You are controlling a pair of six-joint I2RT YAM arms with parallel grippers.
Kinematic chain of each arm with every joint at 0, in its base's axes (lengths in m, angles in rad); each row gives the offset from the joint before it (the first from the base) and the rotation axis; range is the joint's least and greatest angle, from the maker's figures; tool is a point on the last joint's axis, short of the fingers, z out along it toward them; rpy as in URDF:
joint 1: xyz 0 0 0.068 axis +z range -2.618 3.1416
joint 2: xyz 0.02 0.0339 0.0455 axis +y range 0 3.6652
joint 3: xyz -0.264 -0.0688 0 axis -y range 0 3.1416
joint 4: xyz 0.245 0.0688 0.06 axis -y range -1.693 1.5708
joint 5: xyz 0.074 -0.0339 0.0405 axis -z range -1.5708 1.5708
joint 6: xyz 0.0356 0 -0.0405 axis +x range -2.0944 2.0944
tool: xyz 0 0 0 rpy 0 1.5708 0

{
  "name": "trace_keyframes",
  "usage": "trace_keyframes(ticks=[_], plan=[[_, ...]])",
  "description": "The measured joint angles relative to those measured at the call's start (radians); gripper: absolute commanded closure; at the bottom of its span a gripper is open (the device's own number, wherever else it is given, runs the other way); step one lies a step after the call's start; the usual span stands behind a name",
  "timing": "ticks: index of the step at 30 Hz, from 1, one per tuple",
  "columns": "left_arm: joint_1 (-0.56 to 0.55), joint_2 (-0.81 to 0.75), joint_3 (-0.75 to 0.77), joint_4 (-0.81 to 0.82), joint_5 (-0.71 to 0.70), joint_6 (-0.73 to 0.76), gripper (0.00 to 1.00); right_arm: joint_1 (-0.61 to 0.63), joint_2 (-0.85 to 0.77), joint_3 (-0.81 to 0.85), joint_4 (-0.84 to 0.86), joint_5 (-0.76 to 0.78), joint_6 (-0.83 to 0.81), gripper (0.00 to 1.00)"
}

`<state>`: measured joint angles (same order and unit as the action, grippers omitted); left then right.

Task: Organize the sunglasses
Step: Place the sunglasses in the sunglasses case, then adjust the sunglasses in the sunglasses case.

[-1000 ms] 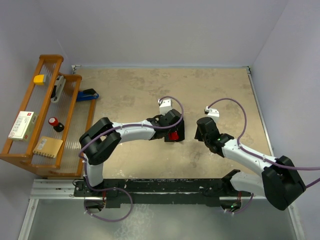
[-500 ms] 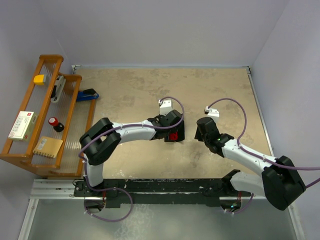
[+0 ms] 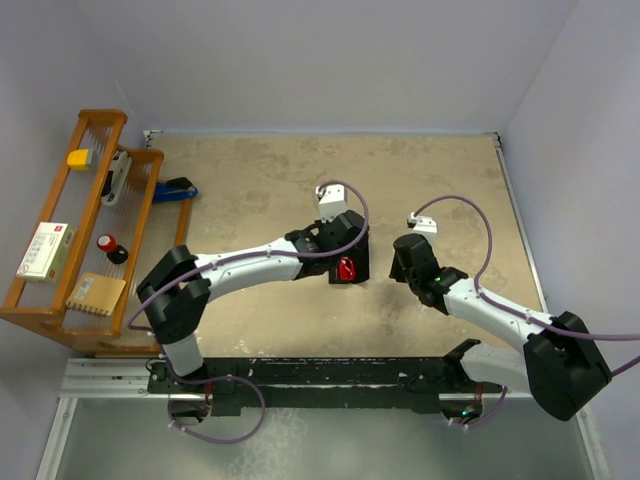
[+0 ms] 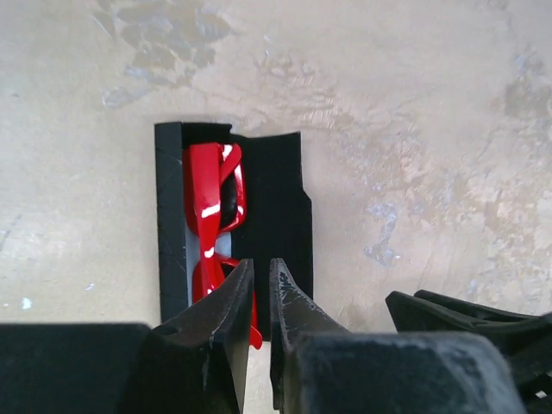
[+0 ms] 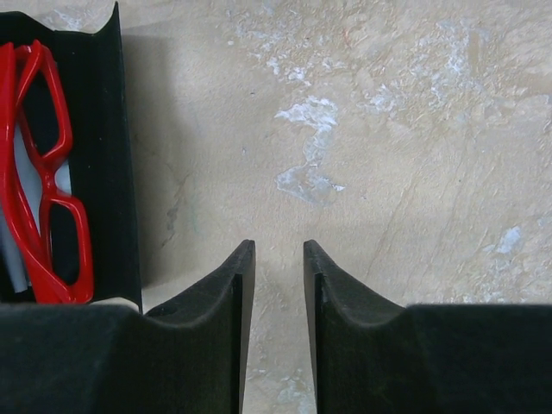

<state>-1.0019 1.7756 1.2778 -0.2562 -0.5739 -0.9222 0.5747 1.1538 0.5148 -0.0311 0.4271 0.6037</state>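
Note:
The red sunglasses (image 4: pixel 205 198) lie folded in an open black case (image 4: pixel 276 198) on the tan table. In the top view the sunglasses (image 3: pixel 347 267) show just under my left gripper (image 3: pixel 345 250). My left gripper (image 4: pixel 258 269) hovers above the far part of the case, with its jaws almost together and nothing between them. My right gripper (image 5: pixel 279 250) stands over bare table just right of the case (image 5: pixel 103 129), with its jaws a little apart and empty. The sunglasses (image 5: pixel 53 168) show at that view's left edge.
A wooden rack (image 3: pixel 140 255) stands at the left with a yellow piece (image 3: pixel 77 158), a white box (image 3: pixel 45 250) and other small items. A blue and black object (image 3: pixel 175 190) lies beside it. The right gripper (image 3: pixel 403 258) is close to the case.
My left arm has stretched out and its gripper has drawn up off the sunglasses, which now show more fully in the case. The right arm has not moved.

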Motion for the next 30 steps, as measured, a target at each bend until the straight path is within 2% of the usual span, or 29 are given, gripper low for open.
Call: trace_keyframes(ticks=[2,6,15,30], plan=[[0.000,-0.039,-0.014,0.005,-0.020,0.002,1.00,0.000,0.000,0.000,0.006,-0.005,-0.007,0.73],[0.008,-0.087,-0.072,0.023,-0.051,0.009,1.00,0.000,0.000,0.005,0.019,-0.034,-0.024,0.77],[0.085,-0.093,-0.288,0.135,-0.032,0.026,1.00,0.000,0.083,0.105,0.037,-0.130,-0.073,1.00],[0.140,-0.010,-0.346,0.370,0.055,0.047,1.00,0.000,0.286,0.262,0.061,-0.280,-0.108,1.00]])
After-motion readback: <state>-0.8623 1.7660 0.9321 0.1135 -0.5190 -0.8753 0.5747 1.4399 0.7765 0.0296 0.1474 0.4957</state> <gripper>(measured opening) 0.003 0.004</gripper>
